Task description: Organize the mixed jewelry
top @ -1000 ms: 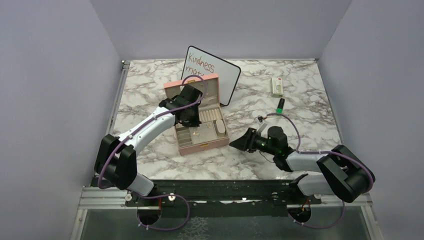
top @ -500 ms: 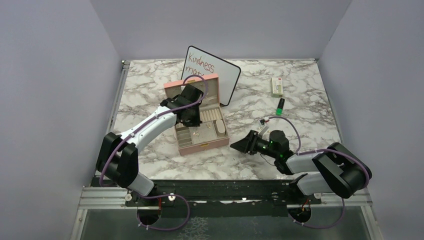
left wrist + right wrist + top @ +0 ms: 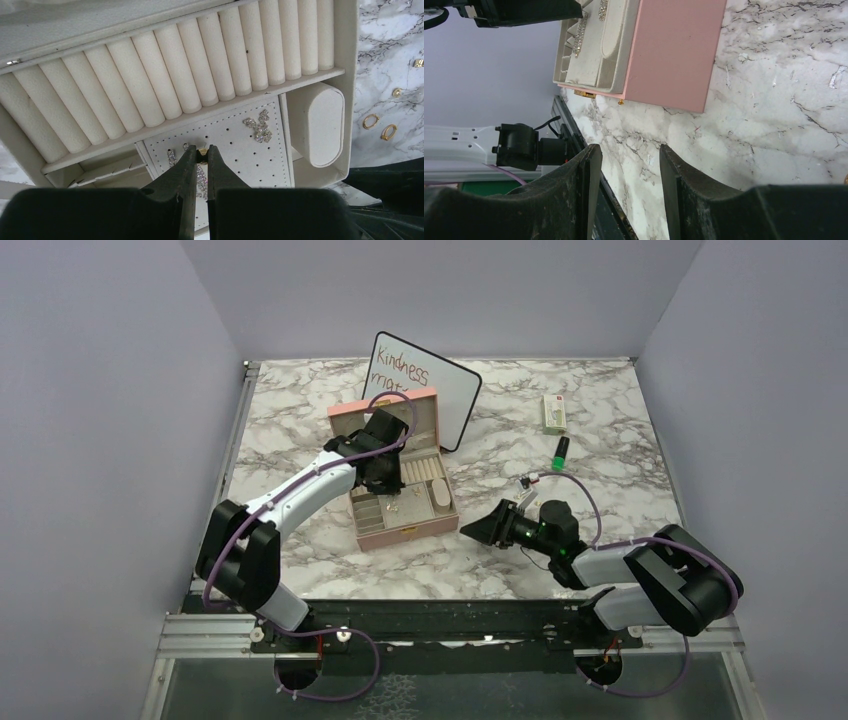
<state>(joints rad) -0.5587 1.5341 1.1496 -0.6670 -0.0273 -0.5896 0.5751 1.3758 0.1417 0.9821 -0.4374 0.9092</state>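
The open pink jewelry box (image 3: 410, 533) sits mid-table, its cream ring rolls (image 3: 200, 60) at the back. My left gripper (image 3: 202, 149) hangs over the box's perforated earring panel (image 3: 235, 150), shut on a tiny gold piece (image 3: 202, 150); in the top view the left gripper (image 3: 380, 476) is above the box. Sparkly earrings (image 3: 258, 126) lie on the panel. Two gold rings (image 3: 370, 121) and smaller gold bits (image 3: 396, 92) lie on the marble right of the box. My right gripper (image 3: 482, 528) is open and empty, low over the table, pointing at the box (image 3: 674, 50).
A whiteboard sign (image 3: 430, 390) leans behind the box. A white-green packet (image 3: 554, 412) and a green-capped marker (image 3: 561, 448) lie at the back right. A cream oval pad (image 3: 317, 125) fills the box's right compartment. Walls close in the table on three sides.
The right gripper has stayed in place. The left gripper stays over the box's earring panel, its elbow shifted a little.
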